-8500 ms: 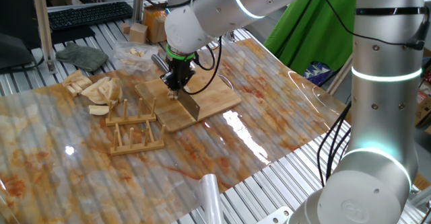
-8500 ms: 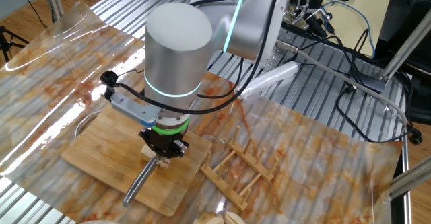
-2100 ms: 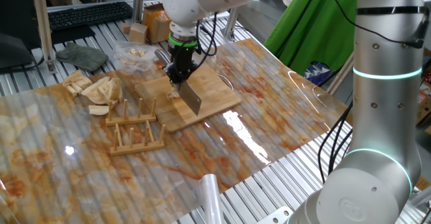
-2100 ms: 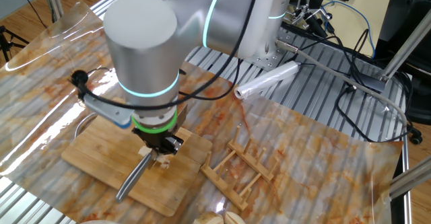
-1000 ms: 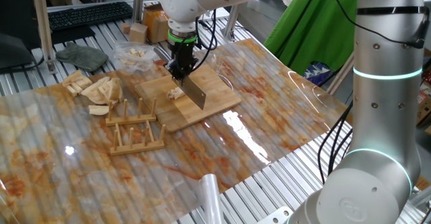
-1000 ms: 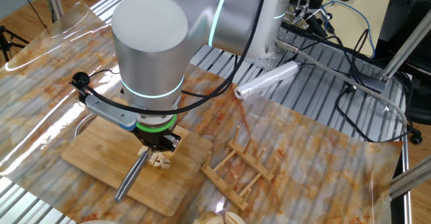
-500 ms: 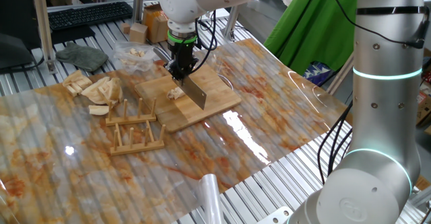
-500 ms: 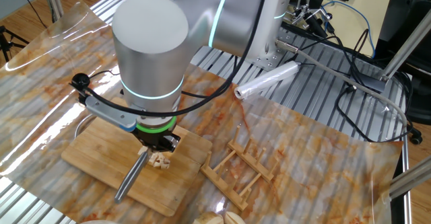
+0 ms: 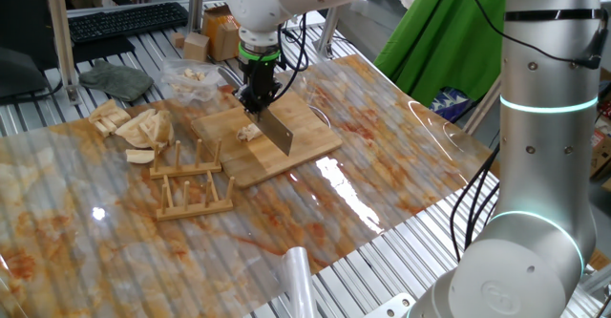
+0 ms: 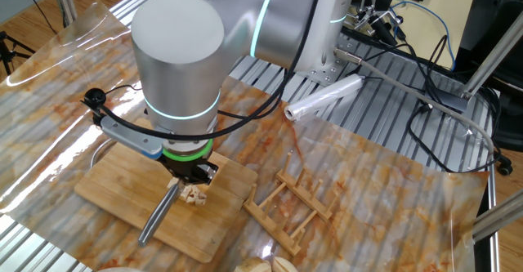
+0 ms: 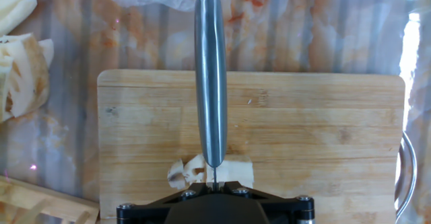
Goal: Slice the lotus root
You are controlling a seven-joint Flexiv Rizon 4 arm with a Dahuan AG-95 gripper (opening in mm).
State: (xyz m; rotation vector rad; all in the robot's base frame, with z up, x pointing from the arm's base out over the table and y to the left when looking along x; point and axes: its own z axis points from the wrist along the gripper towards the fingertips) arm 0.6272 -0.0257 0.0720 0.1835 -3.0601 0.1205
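My gripper is shut on a knife with a steel handle and a flat blade. It holds the knife over the bamboo board. The lotus root is a small cream chunk with a few cut bits, lying on the board just left of the blade. In the other fixed view the lotus root sits right under the gripper. In the hand view the handle runs up the middle, the thin blade edge stands over the lotus root, and the gripper is at the bottom edge.
A heap of tan wedge slices lies left of the board, also in the hand view. A clear plastic bag lies behind it. A wooden rack stands in front. A film roll lies near the table's edge.
Over the last second the arm has moved slightly. Since about two seconds ago the gripper and knife have shifted slightly away from the root, which now shows beside the blade.
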